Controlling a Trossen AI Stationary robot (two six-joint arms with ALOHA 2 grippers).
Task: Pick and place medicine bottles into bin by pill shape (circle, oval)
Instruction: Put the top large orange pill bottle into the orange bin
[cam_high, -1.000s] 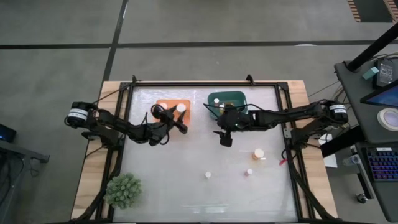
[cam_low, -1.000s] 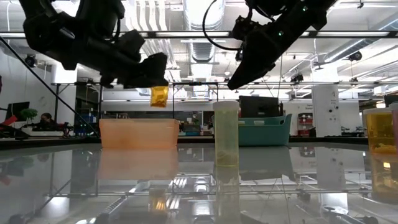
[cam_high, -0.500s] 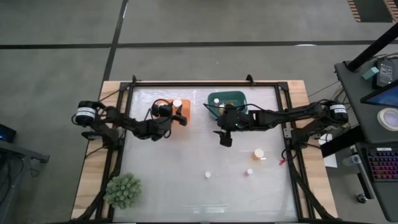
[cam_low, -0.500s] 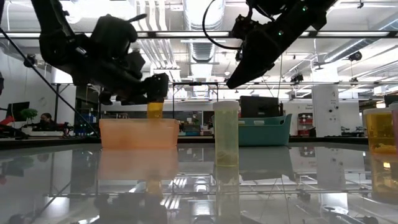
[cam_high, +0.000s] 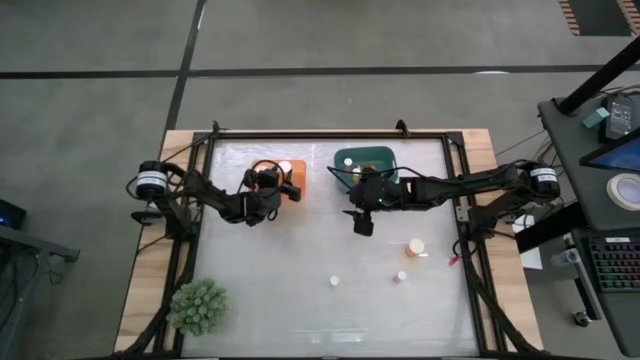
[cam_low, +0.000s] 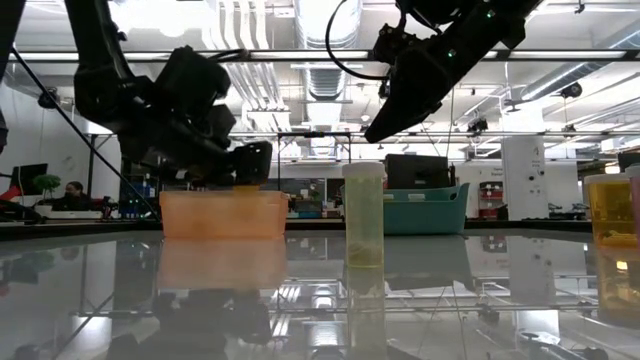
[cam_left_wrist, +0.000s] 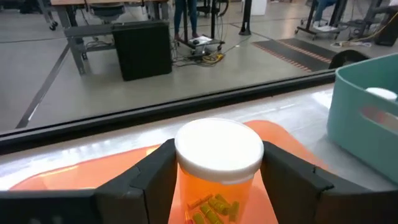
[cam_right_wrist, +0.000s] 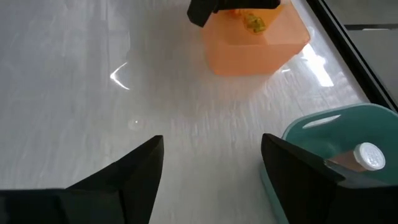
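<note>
My left gripper (cam_high: 284, 172) is opening around an amber medicine bottle with a white cap (cam_left_wrist: 219, 147), letting it go upright inside the orange bin (cam_high: 270, 168). Yellow-green oval pills show through its wall. In the low view the left gripper (cam_low: 250, 165) sits at the bin's rim (cam_low: 222, 196). My right gripper (cam_high: 362, 222) hangs open and empty above the table, just near of the teal bin (cam_high: 365, 160). Three bottles (cam_high: 416, 246), (cam_high: 401, 276), (cam_high: 335, 282) stand on the table at the near right. My left gripper loosens around the bottle's amber body (cam_left_wrist: 185, 196) just below the cap, one finger (cam_left_wrist: 149, 180) on each side. The fingers come about level from the near left. The bottle stands upright in the orange bin. Whether its base touches the bin's floor, I cannot tell.
The teal bin (cam_right_wrist: 336, 155) holds a capped bottle (cam_right_wrist: 357, 158). A green plant (cam_high: 197, 305) stands at the near left corner. A dark frame (cam_high: 330, 137) runs round the glossy tabletop. In the low view a tall pale bottle (cam_low: 363, 215) stands mid-table and an amber one (cam_low: 610, 210) at the right.
My left gripper has carried the bottle toward the far edge, over the orange bin, and lowered it into the bin. The bottle has stayed upright and now sits behind the bin's wall in the low view. The gripper has begun to open around it.
</note>
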